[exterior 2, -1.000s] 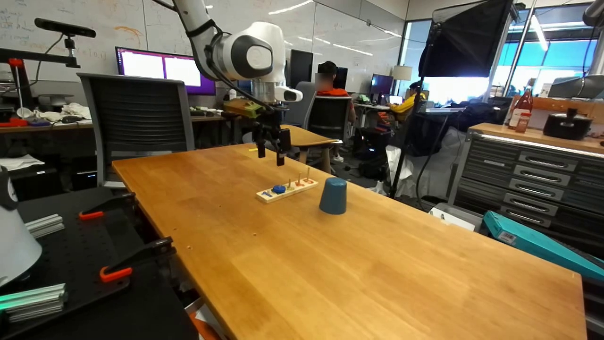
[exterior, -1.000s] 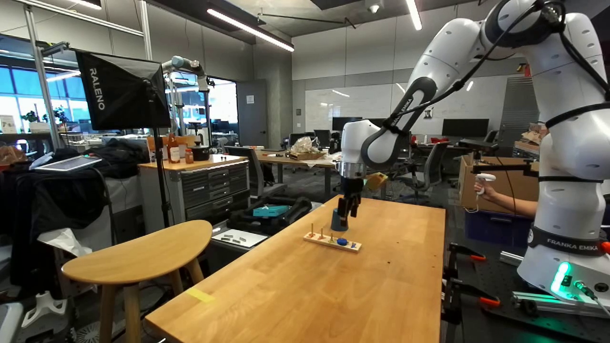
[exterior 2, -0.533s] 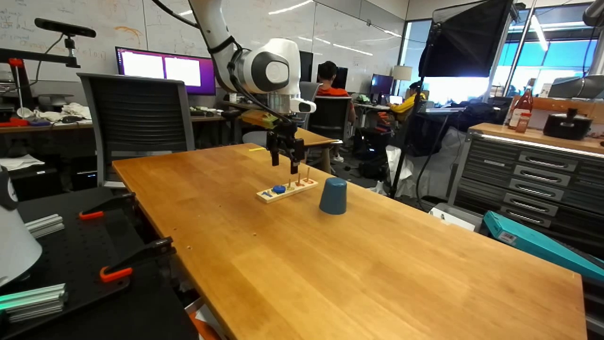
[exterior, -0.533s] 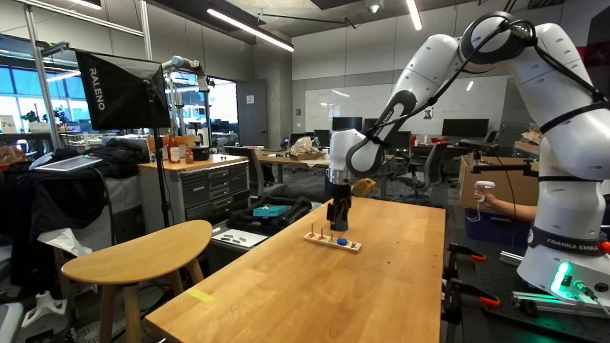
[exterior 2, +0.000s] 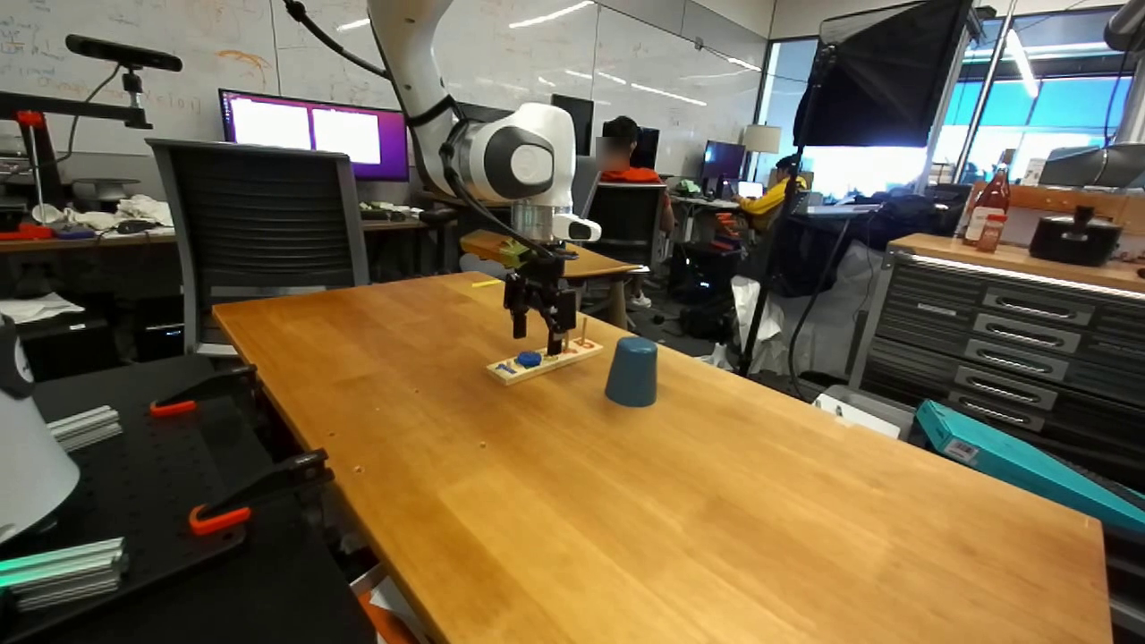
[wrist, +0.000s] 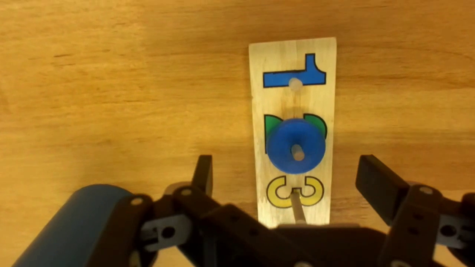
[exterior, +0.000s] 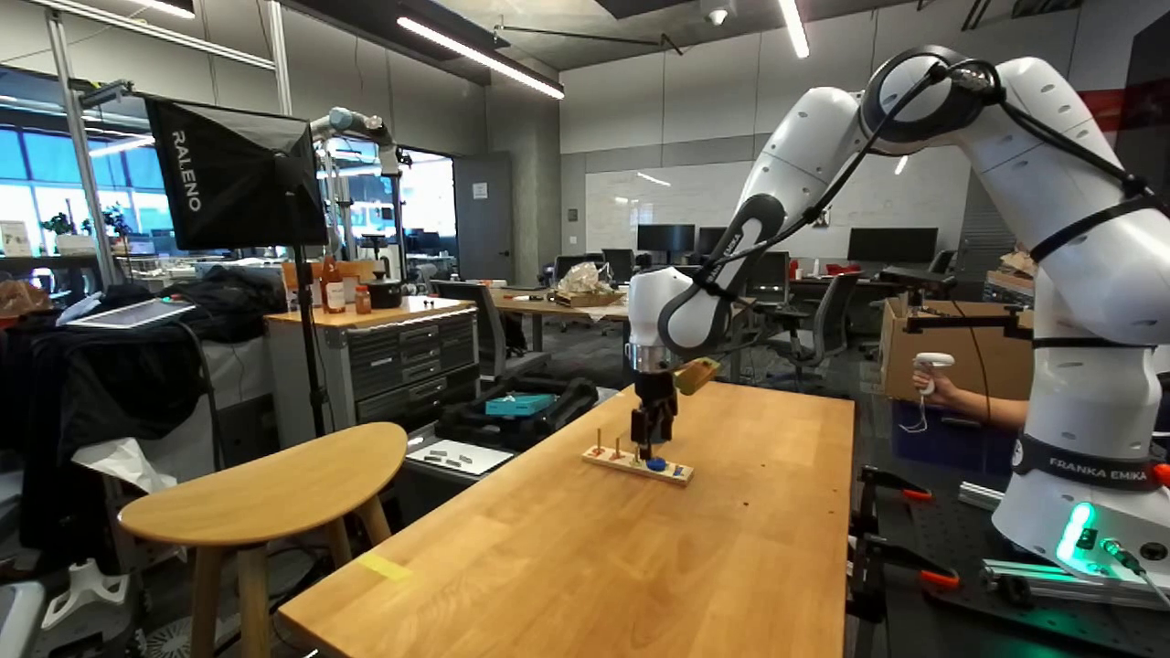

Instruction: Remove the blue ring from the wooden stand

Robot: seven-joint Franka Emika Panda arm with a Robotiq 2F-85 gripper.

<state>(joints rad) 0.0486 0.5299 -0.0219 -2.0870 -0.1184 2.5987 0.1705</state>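
Note:
The blue ring (wrist: 280, 148) sits around the peg at the green numeral of the wooden stand (wrist: 274, 102) in the wrist view. The ring also shows in both exterior views (exterior: 655, 465) (exterior 2: 529, 359). The pale stand (exterior 2: 514, 376) lies flat on the table, with several upright pegs and painted numerals. My gripper (wrist: 287, 174) is open and empty, low over the stand. Its fingers are on either side of the stand, level with the yellow 3, just past the ring. The ring is apart from both fingers. The gripper (exterior 2: 538, 342) hides part of the stand in an exterior view.
A blue-grey cup (exterior 2: 632, 371) stands upside down beside the stand. In the wrist view the cup (wrist: 74, 226) is at lower left, close to the left finger. The gripper mostly hides it in an exterior view. The wooden table (exterior 2: 716, 501) extends around them.
My open gripper has moved across to the stand and come down low over it. The ring, stand and cup have not moved.

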